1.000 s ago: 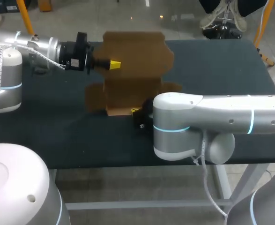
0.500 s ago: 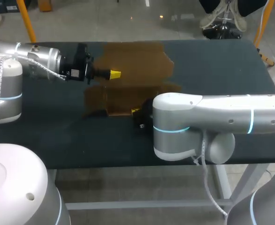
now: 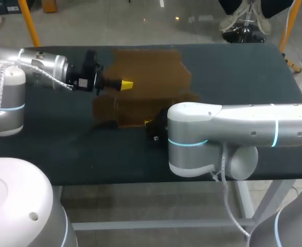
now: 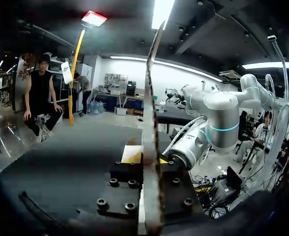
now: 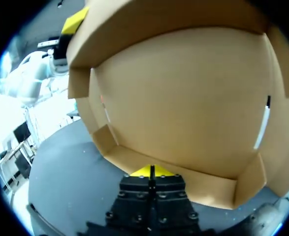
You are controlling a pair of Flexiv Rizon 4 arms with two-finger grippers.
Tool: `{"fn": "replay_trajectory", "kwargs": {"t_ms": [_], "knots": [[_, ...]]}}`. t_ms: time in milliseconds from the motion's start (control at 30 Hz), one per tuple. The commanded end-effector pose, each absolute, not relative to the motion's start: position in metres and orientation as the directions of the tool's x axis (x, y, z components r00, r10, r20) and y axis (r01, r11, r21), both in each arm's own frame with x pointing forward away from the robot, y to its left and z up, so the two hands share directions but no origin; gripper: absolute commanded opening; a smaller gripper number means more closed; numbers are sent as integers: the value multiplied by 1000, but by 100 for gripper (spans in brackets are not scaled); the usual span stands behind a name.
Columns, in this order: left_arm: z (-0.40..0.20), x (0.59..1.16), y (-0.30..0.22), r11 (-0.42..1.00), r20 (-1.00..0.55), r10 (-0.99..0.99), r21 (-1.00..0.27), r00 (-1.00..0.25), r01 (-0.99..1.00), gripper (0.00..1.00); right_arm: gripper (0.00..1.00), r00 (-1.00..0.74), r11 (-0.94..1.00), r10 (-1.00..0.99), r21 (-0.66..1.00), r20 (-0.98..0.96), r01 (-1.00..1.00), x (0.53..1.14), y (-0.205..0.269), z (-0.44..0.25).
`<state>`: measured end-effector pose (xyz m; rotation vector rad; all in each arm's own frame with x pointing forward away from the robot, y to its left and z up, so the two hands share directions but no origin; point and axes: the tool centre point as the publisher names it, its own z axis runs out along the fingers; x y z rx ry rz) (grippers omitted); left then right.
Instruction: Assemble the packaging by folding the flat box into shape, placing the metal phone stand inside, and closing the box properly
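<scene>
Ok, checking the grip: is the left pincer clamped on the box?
Yes, the left pincer pinches the box panel edge-on between both fingers.

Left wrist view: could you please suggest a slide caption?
Left hand grips a panel of the cardboard box, seen edge-on.

Taking the box as the dial's centre, our left gripper and its arm block 9 o'clock, clamped on a side panel. Our right arm bars 4 to 6 o'clock, with the right gripper at the near wall. The table lies open at 2 to 3 o'clock and at 7 to 8 o'clock.
</scene>
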<state>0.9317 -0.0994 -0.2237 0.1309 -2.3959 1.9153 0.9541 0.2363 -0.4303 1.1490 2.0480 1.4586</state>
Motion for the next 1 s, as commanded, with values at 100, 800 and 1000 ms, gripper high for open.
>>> {"fn": "replay_trajectory", "kwargs": {"t_ms": [100,800,1000], "knots": [[-232,932,-99,209,110,-14,-972,-994,-110,0,0,-591,129,793,908,148,399,957,241,-439],[-235,932,-94,186,110,-18,-976,-994,-111,0,0,-591,129,793,908,148,399,957,241,-439],[-235,932,-94,186,109,-19,-976,-994,-111,0,0,-591,129,793,908,148,399,957,241,-439]]}}
